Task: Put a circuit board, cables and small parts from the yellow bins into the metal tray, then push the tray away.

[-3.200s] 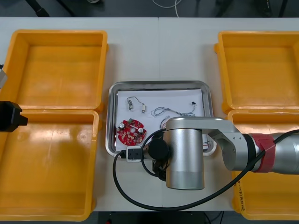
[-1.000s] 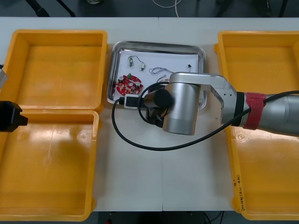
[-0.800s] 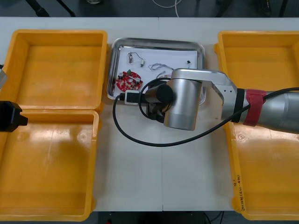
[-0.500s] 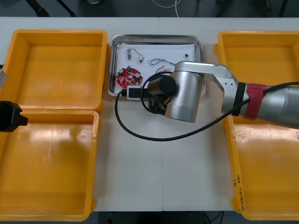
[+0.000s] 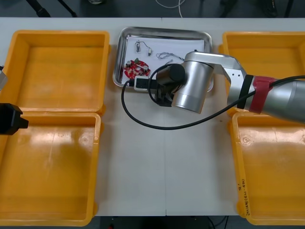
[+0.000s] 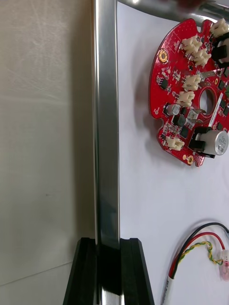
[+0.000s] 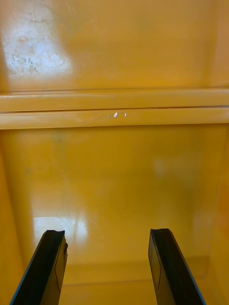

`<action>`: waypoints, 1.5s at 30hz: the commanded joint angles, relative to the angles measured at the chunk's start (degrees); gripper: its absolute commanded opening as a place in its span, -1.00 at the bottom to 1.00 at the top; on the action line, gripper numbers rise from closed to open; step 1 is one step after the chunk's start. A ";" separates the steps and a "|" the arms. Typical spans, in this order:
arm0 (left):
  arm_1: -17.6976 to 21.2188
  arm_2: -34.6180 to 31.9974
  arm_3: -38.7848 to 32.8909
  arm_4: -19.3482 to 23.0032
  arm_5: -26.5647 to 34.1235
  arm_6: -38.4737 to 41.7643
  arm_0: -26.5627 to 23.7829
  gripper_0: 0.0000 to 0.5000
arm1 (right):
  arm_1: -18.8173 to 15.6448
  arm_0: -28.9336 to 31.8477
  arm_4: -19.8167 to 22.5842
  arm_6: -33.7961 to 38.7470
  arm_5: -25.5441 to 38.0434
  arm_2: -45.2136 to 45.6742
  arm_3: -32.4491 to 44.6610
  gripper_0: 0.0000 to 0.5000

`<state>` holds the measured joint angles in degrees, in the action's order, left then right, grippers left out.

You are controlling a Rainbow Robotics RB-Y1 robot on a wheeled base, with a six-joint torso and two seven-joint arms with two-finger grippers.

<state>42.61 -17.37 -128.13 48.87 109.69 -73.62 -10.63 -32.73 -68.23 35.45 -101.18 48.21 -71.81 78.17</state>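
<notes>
The metal tray (image 5: 164, 30), white inside, lies at the table's far middle. It holds a round red circuit board (image 5: 135, 68), a twisted blue and white cable (image 5: 167, 56) and small metal parts (image 5: 143, 47). My right gripper (image 5: 161, 93) is at the tray's near rim. In the right wrist view this gripper (image 6: 108, 267) is shut on the tray's rim (image 6: 106, 119), with the board (image 6: 191, 90) and a red and yellow cable (image 6: 198, 248) on the white lining beside it. My left gripper (image 7: 107, 267) hangs open over the bare floor of a yellow bin (image 7: 114, 181).
Two yellow bins stand at the left, far (image 5: 59, 71) and near (image 5: 47, 167). Two more stand at the right, far (image 5: 267, 57) and near (image 5: 271, 167). The right arm's black cable (image 5: 143, 121) loops over the table's middle.
The tray has slid toward the table's far edge, and my right gripper has moved with it at its near rim. The left arm has stayed still.
</notes>
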 commanded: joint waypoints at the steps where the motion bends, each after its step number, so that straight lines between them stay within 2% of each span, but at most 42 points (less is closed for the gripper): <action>1: 2.48 -1.61 -1.78 0.44 0.31 -3.28 0.79 1.00 | 0.92 -2.70 0.50 -2.53 -1.71 1.32 -2.58 -1.00; 16: 2.48 -1.61 -1.78 0.44 0.31 -3.28 0.79 1.00 | 3.11 -3.76 0.59 -5.87 -7.95 2.29 -8.03 -1.00; 29: 2.48 -1.61 -1.78 0.44 0.31 -3.28 0.79 1.00 | 3.11 -3.84 3.22 -7.01 -8.13 3.17 -8.74 -0.99; 31: 2.48 -1.61 -1.78 0.44 0.31 -3.28 0.79 1.00 | 3.11 -3.84 3.75 -7.01 -8.13 3.34 -8.74 -0.34; 32: 2.48 -1.61 -1.78 0.44 0.31 -3.28 0.79 1.00 | 3.11 -3.84 3.93 -7.19 -8.13 3.61 -8.82 -0.34; 33: 2.48 -1.61 -1.78 0.44 0.31 -3.28 0.79 1.00 | 3.11 -3.84 4.10 -7.28 -8.13 3.78 -8.91 0.68; 36: 2.48 -1.61 -1.78 0.44 0.31 -3.28 0.79 1.00 | 3.11 -3.84 4.28 -7.63 -8.04 4.05 -8.91 1.00; 43: 2.48 -1.61 -1.78 0.44 0.31 -3.28 0.79 1.00 | 3.11 -3.84 4.28 -8.59 -6.99 5.63 -8.56 1.00; 45: 2.48 -1.61 -1.78 0.44 0.31 -3.28 0.79 1.00 | 3.11 -3.93 4.28 -8.77 -4.61 6.95 -7.42 1.00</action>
<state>42.61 -17.37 -128.14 48.87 109.69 -73.62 -10.63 -30.35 -69.61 39.28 -107.94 41.35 -68.48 69.44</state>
